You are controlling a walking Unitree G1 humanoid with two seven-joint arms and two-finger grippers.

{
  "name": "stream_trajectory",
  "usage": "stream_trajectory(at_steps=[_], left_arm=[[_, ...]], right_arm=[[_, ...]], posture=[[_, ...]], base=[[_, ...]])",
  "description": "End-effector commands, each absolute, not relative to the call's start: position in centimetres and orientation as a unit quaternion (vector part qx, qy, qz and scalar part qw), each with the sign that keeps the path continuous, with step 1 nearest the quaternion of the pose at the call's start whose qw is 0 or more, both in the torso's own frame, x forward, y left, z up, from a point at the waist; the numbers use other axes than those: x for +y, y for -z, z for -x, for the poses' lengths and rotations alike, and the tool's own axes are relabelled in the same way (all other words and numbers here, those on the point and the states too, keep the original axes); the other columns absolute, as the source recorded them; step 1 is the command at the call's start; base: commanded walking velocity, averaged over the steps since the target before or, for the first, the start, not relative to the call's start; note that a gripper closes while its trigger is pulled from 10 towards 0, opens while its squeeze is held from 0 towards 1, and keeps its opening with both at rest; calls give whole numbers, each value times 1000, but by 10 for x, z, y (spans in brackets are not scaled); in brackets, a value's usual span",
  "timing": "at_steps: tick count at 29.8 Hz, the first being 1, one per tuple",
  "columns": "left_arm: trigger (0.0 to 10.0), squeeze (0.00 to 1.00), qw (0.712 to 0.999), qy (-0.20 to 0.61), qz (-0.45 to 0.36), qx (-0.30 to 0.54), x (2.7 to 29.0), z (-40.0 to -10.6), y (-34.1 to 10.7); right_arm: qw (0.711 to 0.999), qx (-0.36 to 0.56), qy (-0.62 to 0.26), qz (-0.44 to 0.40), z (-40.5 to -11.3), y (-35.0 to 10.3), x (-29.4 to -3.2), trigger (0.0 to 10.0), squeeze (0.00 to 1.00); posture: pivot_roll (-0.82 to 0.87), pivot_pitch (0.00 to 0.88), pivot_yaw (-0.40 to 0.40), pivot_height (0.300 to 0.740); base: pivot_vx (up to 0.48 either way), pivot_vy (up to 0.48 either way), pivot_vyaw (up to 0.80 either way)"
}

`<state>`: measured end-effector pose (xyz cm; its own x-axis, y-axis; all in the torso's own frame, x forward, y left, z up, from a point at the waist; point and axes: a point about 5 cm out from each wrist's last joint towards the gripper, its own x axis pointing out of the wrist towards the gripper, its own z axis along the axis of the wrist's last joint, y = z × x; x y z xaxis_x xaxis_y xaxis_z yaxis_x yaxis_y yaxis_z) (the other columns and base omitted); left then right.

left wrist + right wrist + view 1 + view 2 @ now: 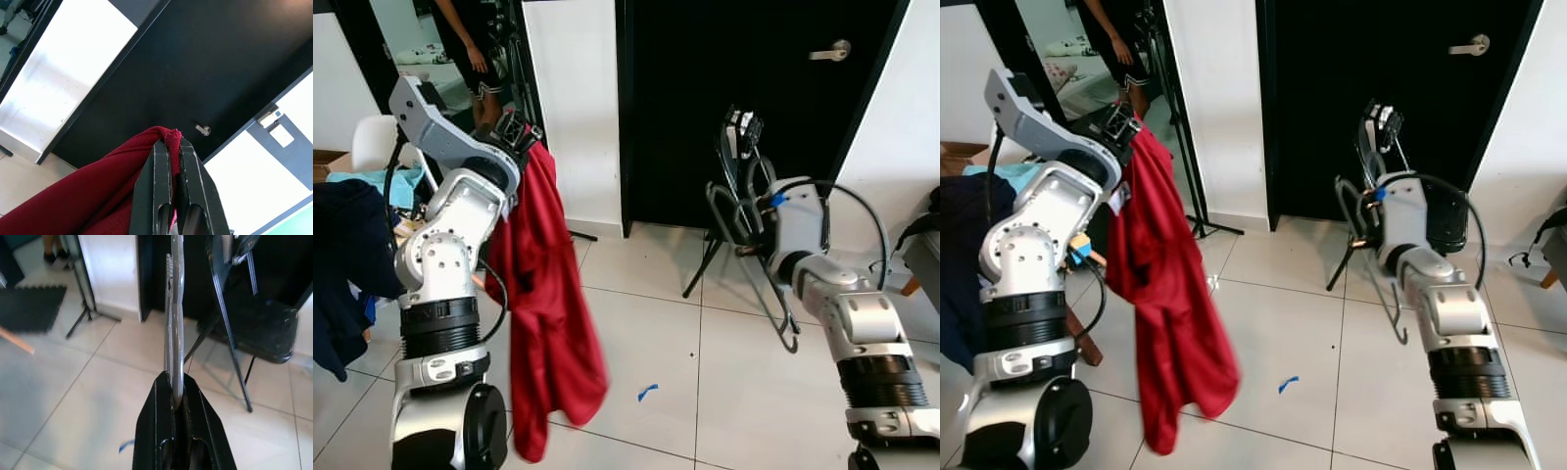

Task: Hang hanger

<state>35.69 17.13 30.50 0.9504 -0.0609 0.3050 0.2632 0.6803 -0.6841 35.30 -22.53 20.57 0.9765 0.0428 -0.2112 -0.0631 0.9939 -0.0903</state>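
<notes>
Bright daylight, head views sharp w/ soft shadows on floor tiles (636, 343). White wall (63, 68) blown out w/ glare in left wrist view. Right wrist view: floor a bit blurred.

The garment (548, 323) is plain deep red. The hanger (175, 328) is grey metal. The door (744, 88) is black with a silver handle (830, 50), the wall (573, 98) white. The floor (646, 333) has pale tiles with one small blue scrap (647, 392). The folding chair (264, 318) is black.
</notes>
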Motion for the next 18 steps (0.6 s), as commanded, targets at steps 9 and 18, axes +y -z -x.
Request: stream_trajectory(at_steps=[9,18], left_arm=[[10000,0,918,10,383,-100,196,-364,-291],[10000,0,915,-32,393,-85,200,-366,-285]], right_arm=[[922,69,-380,36,-313,-222,-172,10000,0],[859,113,-494,72,-282,-207,-154,10000,0]], posture=[[-45,0,75,740],[-41,0,77,740]], base=[[0,0,0],[0,0,0]])
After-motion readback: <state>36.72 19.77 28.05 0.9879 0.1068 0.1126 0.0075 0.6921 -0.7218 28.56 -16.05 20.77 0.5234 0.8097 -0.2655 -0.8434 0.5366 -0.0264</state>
